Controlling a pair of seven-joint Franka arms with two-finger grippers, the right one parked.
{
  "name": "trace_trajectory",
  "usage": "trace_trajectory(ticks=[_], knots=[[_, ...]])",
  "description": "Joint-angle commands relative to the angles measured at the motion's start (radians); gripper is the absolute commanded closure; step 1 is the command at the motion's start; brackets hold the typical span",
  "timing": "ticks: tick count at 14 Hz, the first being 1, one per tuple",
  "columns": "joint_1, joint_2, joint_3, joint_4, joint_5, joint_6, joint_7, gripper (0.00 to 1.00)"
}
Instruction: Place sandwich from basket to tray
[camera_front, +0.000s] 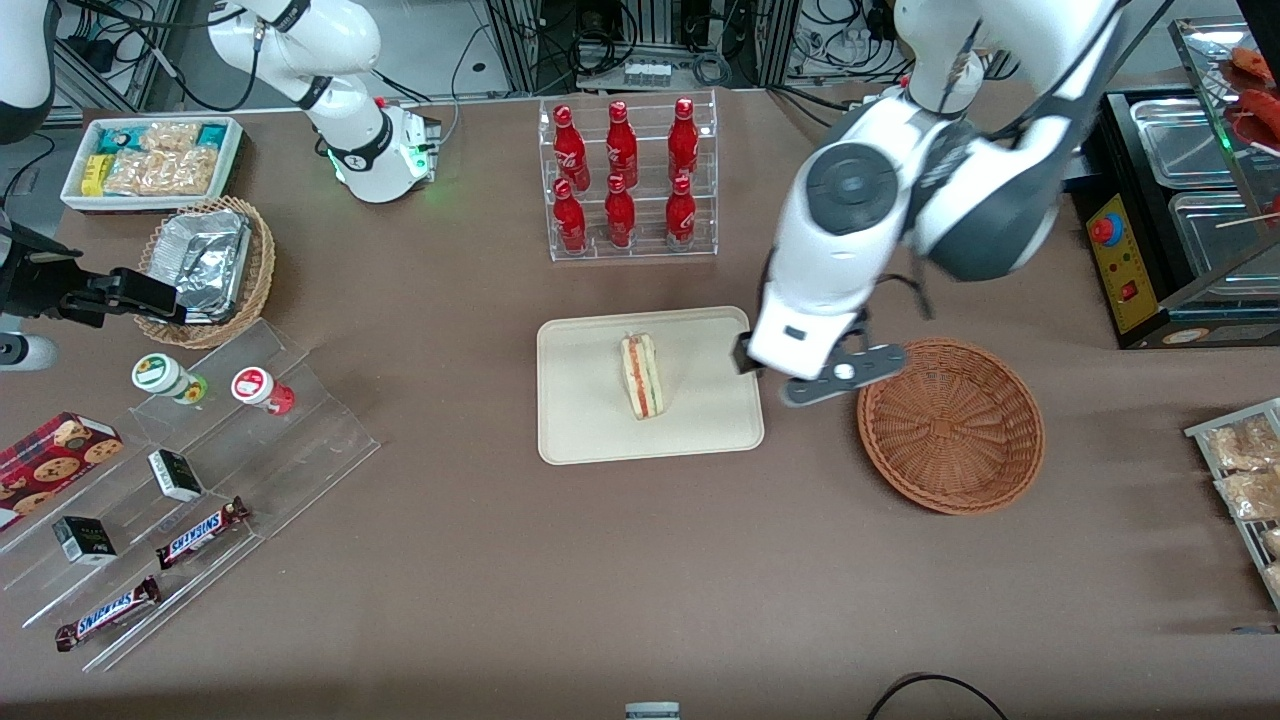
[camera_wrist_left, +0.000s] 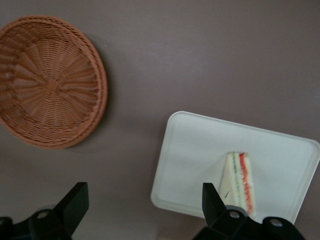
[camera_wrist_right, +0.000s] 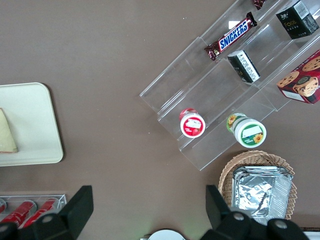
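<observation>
The sandwich (camera_front: 641, 376) lies on the cream tray (camera_front: 580, 425), with its orange-red and green cut edge showing. The reddish-brown wicker basket (camera_front: 950, 425) is empty and sits beside the tray, toward the working arm's end of the table. My left gripper (camera_front: 790, 375) hangs above the table between the tray's edge and the basket, open and empty. The left wrist view shows the gripper (camera_wrist_left: 145, 205) spread wide over bare table, with the basket (camera_wrist_left: 47, 82), the tray (camera_wrist_left: 190, 150) and the sandwich (camera_wrist_left: 239, 181) below. The right wrist view shows the tray's corner (camera_wrist_right: 30, 120).
A clear rack of red bottles (camera_front: 628, 180) stands farther from the front camera than the tray. A stepped acrylic display with snacks (camera_front: 200, 480), a tan basket with a foil container (camera_front: 210, 270) and a white snack box (camera_front: 150, 160) lie toward the parked arm's end. A black appliance (camera_front: 1180, 200) stands toward the working arm's end.
</observation>
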Motion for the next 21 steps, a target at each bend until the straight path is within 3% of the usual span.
trace_trajectory(ticks=[1, 2, 4, 11, 17, 21], knots=[[0.008, -0.113, 0.136, -0.028, -0.110, -0.075, 0.190, 0.00], [-0.009, -0.155, 0.212, -0.042, -0.159, -0.091, 0.279, 0.00], [-0.008, -0.213, 0.305, -0.073, -0.188, -0.132, 0.444, 0.00], [0.034, -0.270, 0.455, -0.086, -0.230, -0.181, 0.724, 0.00], [0.024, -0.290, 0.541, -0.083, -0.227, -0.188, 0.753, 0.00], [0.023, -0.350, 0.570, -0.160, -0.221, -0.157, 0.809, 0.00]])
